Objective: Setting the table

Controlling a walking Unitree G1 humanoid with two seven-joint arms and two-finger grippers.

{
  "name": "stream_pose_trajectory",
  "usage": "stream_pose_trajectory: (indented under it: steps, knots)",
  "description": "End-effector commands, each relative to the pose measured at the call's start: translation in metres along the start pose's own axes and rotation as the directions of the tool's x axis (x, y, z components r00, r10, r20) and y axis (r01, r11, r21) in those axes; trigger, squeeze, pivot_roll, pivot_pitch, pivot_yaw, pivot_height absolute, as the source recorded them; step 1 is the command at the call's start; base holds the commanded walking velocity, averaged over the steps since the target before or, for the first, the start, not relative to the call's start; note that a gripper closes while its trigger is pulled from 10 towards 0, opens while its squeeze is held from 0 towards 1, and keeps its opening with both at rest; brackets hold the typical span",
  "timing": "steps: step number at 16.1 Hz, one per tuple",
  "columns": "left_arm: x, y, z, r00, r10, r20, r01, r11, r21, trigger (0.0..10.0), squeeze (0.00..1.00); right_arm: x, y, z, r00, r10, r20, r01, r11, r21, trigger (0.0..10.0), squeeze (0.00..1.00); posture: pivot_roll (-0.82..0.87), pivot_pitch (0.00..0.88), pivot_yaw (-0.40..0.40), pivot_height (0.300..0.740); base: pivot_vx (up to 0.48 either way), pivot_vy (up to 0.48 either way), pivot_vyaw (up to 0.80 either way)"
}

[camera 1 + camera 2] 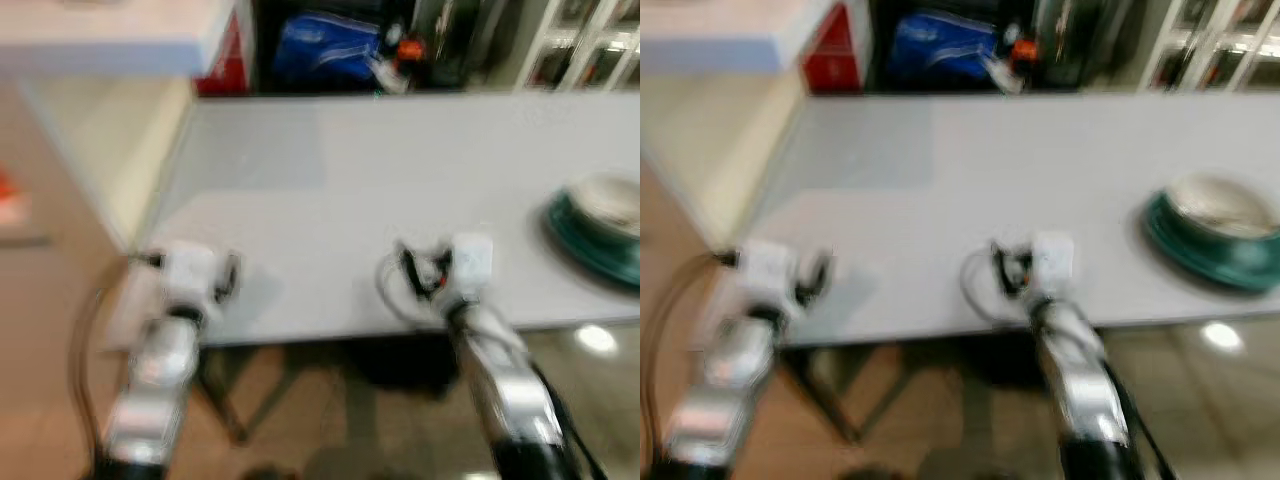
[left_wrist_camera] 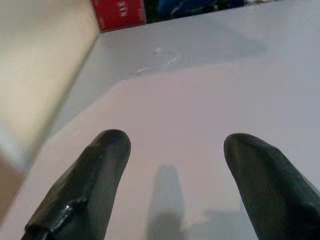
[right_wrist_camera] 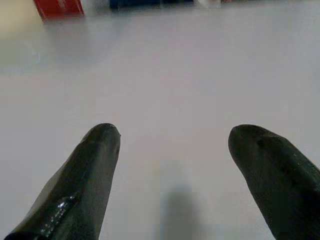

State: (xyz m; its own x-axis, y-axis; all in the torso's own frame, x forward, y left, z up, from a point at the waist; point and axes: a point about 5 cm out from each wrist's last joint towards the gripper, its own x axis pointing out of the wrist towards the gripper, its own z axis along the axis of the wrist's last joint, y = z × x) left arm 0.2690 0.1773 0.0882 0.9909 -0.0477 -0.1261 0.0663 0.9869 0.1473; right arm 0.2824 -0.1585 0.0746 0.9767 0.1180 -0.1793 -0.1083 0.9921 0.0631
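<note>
the head views are blurred. a long grey table (image 1: 400,190) runs across the scene. on its right part, near the front edge, sits a teal plate (image 1: 1215,255) with a pale bowl (image 1: 1220,205) on top of it.

the left gripper (image 2: 172,150) hovers low over the table's near left corner, its two black fingers (image 2: 95,175) spread wide with nothing between them, only bare tabletop and their shadow. the right gripper (image 3: 172,137) is over the front edge near the middle of the table, fingers also wide apart and holding nothing. it is well apart from the plate, which lies to its right.

beyond the far edge of the table stand a red box (image 1: 222,55) and a blue bag (image 1: 325,50). a pale counter (image 1: 110,35) is at the far left.
</note>
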Motion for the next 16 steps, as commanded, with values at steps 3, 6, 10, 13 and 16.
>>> stream_pose_trajectory:
  steps: [3, 6, 10, 13, 16]
  knots:
    - [-0.002, 0.013, -0.002, 0.999, 0.029, 0.027, -0.029, 1.000, 0.003, 10.0, 0.00, 0.000, 0.007, 0.008, 0.995, 0.023, 0.100, -0.024, 1.000, 0.012, 10.0, 0.00, 0.06, 0.065, -0.020, 0.740, 0.000, 0.480, 0.00]
    - [-0.009, 0.014, 0.000, 0.997, 0.041, 0.067, -0.042, 0.999, 0.022, 10.0, 0.00, -0.011, 0.012, -0.008, 0.994, 0.010, 0.113, -0.019, 0.996, 0.083, 10.0, 0.00, 0.09, 0.069, -0.055, 0.740, 0.000, 0.480, 0.00]
    - [-0.004, 0.011, 0.006, 0.996, 0.014, 0.092, -0.016, 0.999, 0.028, 10.0, 0.00, -0.006, 0.006, 0.001, 0.989, -0.002, 0.148, -0.005, 0.999, 0.046, 10.0, 0.00, 0.07, 0.075, -0.032, 0.740, 0.000, 0.480, 0.00]
    - [0.000, 0.015, 0.013, 0.994, -0.001, 0.109, -0.006, 0.998, 0.060, 10.0, 0.00, -0.009, 0.005, 0.000, 0.986, -0.009, 0.164, -0.003, 0.997, 0.075, 10.0, 0.00, 0.10, 0.067, -0.023, 0.740, 0.000, 0.480, 0.00]
    - [-0.001, 0.020, 0.013, 0.994, -0.002, 0.112, -0.007, 0.997, 0.075, 10.0, 0.00, -0.023, -0.009, -0.008, 0.990, -0.034, 0.135, 0.021, 0.995, 0.093, 10.0, 0.00, 0.11, 0.067, -0.024, 0.740, 0.000, 0.480, 0.00]
